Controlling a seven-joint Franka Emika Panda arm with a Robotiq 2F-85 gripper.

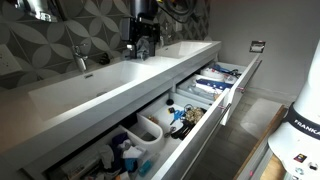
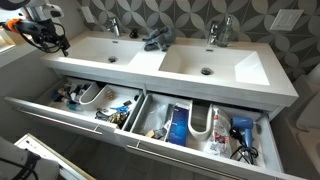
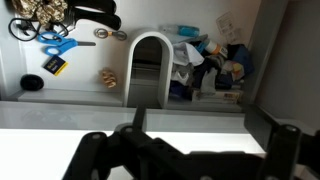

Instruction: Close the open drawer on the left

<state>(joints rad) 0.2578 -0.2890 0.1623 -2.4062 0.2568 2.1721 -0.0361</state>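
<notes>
The long light-grey drawer stands pulled out under the vanity's left half. It holds dark clutter, white tubs and blue bottles. In an exterior view it is the nearer drawer. My gripper hovers above the left end of the white countertop by the left sink, behind the drawers, and also shows from the side. In the wrist view the drawer lies past the counter edge, with scissors and a white U-shaped cutout inside. My gripper's dark fingers are spread wide, empty.
A second drawer with blue-and-white packets is also open beside it. Faucets stand behind the sinks. A black device sits at the counter's back, between the faucets. The robot base is near the drawers.
</notes>
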